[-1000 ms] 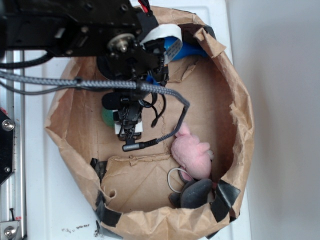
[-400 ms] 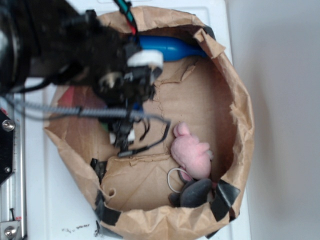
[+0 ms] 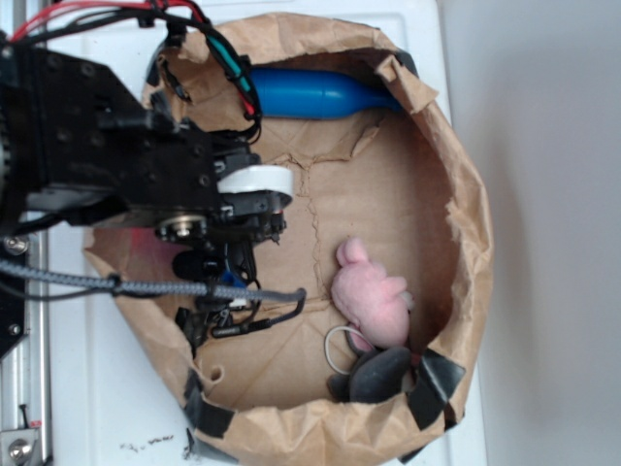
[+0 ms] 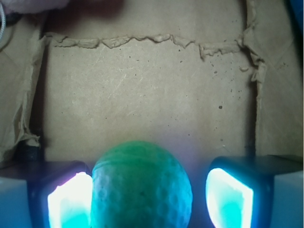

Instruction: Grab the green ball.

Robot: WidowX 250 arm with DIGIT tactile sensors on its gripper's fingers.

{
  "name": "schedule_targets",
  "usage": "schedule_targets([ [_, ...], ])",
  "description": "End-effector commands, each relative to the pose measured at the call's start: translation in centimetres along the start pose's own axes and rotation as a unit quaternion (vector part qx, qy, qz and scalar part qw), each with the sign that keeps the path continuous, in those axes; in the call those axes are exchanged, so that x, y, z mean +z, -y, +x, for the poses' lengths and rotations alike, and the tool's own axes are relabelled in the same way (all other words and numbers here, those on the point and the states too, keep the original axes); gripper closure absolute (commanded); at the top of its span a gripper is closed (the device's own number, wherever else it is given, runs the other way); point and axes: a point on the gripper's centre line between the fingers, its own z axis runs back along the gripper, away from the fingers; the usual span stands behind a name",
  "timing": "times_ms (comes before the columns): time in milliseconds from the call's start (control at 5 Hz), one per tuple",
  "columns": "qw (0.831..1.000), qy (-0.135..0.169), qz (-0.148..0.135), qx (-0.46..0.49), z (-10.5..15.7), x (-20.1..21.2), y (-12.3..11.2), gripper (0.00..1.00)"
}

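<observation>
Wrist view: the green ball (image 4: 141, 186) sits between the gripper (image 4: 149, 199) fingers — jaws apart, the left pad touching it, a gap at the right. Round, it has no long axis; its seam arcs across the top. Cardboard floor (image 4: 142, 85) lies beneath.

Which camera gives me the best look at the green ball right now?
The wrist view. The green ball fills the lower centre there, its dimples clear, sitting between the gripper fingers with a gap on its right side. In the exterior view the arm hides the ball completely.
</observation>
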Motion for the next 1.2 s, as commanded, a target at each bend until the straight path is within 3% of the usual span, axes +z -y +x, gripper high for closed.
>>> schedule_targets([
  [0,1.000,-0.004,-0.018,0.009,0.3,1.3,0.1,1.00],
  [600,0.999,0.003,-0.029,0.026,0.8,2.2,-0.5,1.00],
  [800,0.999,0.018,0.007,0.049,0.9,5.2,-0.9,1.00],
  [1000,0.997,0.014,0.014,0.075,1.7,9.9,-1.4,1.00],
])
